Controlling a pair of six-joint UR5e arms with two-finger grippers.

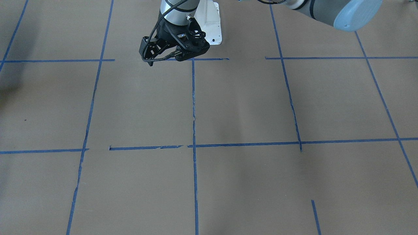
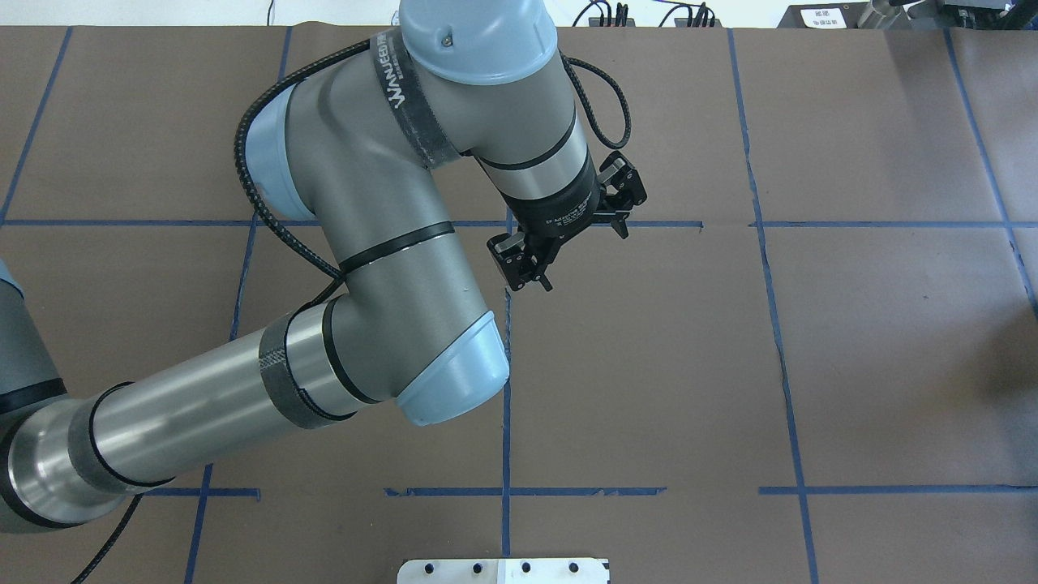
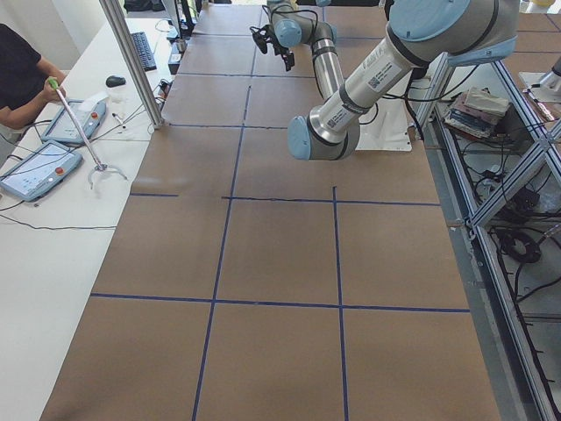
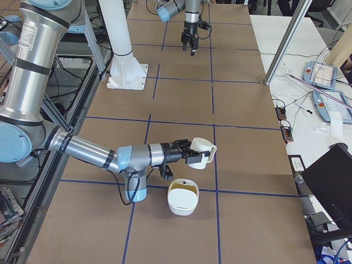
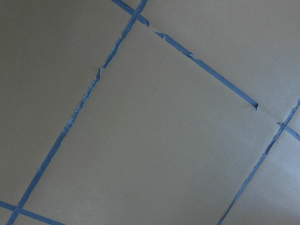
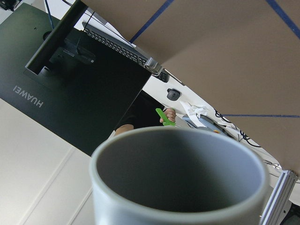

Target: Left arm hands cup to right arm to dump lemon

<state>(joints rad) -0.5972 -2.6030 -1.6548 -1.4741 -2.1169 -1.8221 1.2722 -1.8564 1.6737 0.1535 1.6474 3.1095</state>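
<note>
Brown taped table (image 4: 247, 137): white cup (image 4: 204, 149), grey inside, tipped sideways at right gripper (image 4: 192, 156), grip unclear from here; left gripper (image 2: 585, 259) fingers spread.

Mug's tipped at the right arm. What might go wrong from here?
1. I cannot tell whether the cup, tipped, has its mouth over the bowl; anything falling might land on the table.
2. The right wrist view shows no lemon inside the cup, and whether it reached the bowl is unclear.
3. The bowl sits close below the right gripper; lowering could knock it.
</note>
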